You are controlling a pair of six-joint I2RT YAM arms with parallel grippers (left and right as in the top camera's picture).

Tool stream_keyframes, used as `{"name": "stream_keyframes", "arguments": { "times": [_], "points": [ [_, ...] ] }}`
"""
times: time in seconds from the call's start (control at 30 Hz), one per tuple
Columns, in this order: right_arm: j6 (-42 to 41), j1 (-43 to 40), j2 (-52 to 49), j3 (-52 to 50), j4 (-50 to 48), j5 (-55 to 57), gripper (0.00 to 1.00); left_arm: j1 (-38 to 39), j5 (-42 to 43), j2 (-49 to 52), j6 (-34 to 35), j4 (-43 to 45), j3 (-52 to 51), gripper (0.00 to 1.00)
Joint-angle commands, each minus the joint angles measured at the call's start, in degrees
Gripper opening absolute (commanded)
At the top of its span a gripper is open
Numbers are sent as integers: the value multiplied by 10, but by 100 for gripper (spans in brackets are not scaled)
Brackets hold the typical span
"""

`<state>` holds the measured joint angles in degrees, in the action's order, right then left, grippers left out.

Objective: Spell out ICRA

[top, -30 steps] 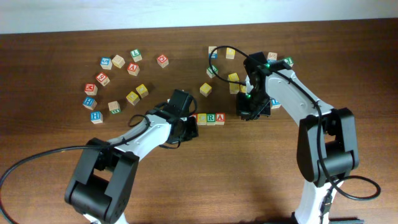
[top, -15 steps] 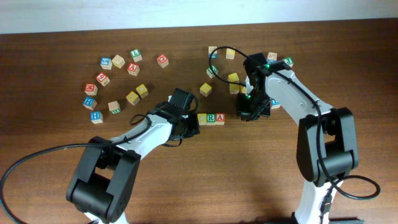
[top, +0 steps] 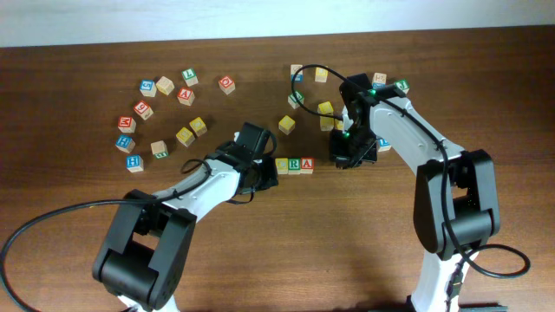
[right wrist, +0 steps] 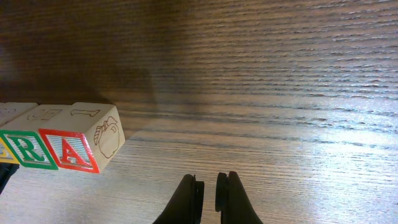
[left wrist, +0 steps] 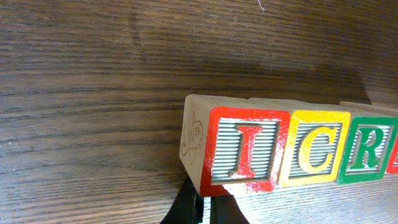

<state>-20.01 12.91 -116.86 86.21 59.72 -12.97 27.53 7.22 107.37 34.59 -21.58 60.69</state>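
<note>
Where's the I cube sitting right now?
Left wrist view: the I cube sits immediately left of the C cube, touching it, directly in front of the shut left gripper. Overhead, that gripper covers it.

Loose cubes (top: 185, 136) crowd the table's (top: 329, 251) far edge. Bare wood runs along the near edge. The left gripper (top: 267, 173) and right gripper (top: 343, 159) flank the ICRA row (top: 293, 164).

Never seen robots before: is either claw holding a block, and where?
Neither: the left gripper is shut beside the I block; right gripper shut, clear of the A block.
</note>
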Motion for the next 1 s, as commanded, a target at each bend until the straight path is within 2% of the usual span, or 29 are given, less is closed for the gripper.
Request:
{"name": "stream_keyframes", "arguments": {
  "times": [0.0, 0.43, 0.63, 0.7, 0.83, 0.97],
  "points": [
    [-4, 3, -9, -2, -1, -5, 4, 2, -10, 14, 6, 1, -2, 0],
    [-4, 3, -9, -2, -1, -5, 4, 2, 10, 14, 5, -2, -2, 0],
    [-5, 3, -9, -2, -2, -19, 4, -3, 9, -37, 5, -74, -2, 0],
    [-5, 6, -9, -2, -2, -35, 4, -33, 5, -83, 6, -79, -2, 0],
    [-45, 22, -9, -24, -14, 2, 4, -118, 1, -89, -4, -74, -2, 0],
    [-45, 22, -9, -32, -50, -4, 4, -117, 1, -59, -21, -45, -2, 0]
  ]
}}
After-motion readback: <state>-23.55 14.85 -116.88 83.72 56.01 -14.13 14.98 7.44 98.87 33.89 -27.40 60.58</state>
